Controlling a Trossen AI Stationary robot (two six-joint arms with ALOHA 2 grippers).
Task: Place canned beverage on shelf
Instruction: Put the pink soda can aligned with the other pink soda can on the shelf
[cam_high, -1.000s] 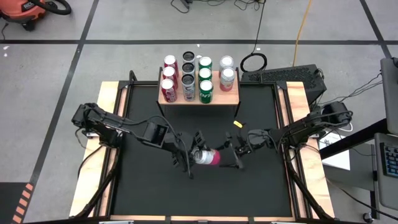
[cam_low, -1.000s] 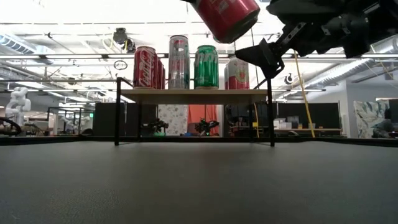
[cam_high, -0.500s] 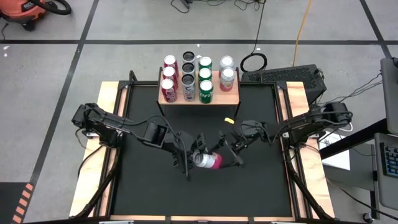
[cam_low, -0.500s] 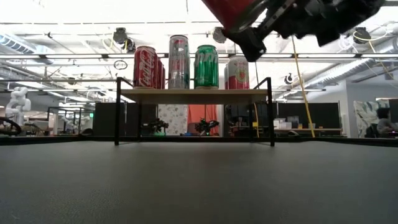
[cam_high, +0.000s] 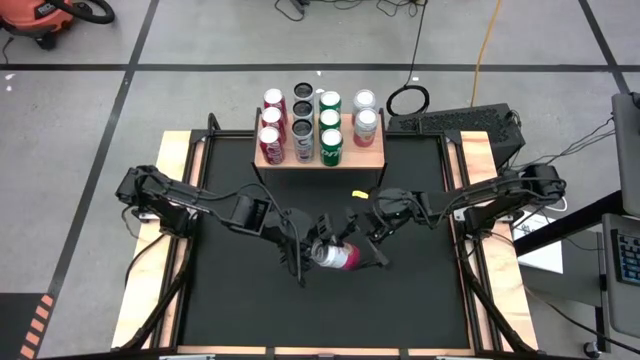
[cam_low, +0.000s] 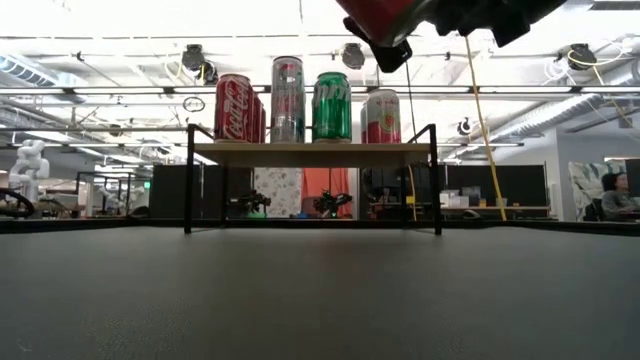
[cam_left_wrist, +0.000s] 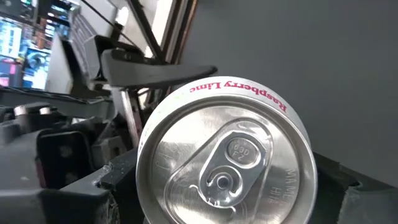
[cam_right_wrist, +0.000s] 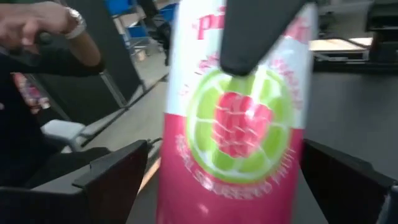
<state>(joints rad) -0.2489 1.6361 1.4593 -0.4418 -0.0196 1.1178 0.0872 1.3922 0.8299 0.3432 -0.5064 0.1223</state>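
A pink raspberry-lime can (cam_high: 337, 256) hangs over the middle of the black table, with my left gripper (cam_high: 316, 250) shut on it. Its silver lid (cam_left_wrist: 227, 162) faces the left wrist. My right gripper (cam_high: 364, 240) is open at the can's other end. In the right wrist view its two fingers (cam_right_wrist: 118, 174) stand on either side of the can (cam_right_wrist: 239, 130); I cannot tell whether they touch it. The low view shows only the can's lower part (cam_low: 385, 15) at the top edge. The shelf (cam_high: 372, 152) stands at the far edge with several cans upright on it. My left gripper pinches the can's side wall (cam_right_wrist: 249, 84) between its two fingers; one finger (cam_right_wrist: 267, 37) lies lengthwise on the wall. The fingers come from the table's left, slanting down, along the can. The can is lifted clear and tilted, its lid end toward the left wrist.
The shelf board (cam_low: 310, 152) rests on thin black legs. Wooden strips (cam_high: 175, 240) run along the table's sides. A keyboard (cam_high: 455, 122) lies beyond the table's right side. A person's hand (cam_right_wrist: 43, 22) shows past the table. Bare black mat (cam_high: 320, 315) lies toward the near edge.
My right gripper has shifted a little at the can's right end, turning as it went. My left gripper has stayed in place and rolled slightly, still holding the can, which shows higher in the low view.
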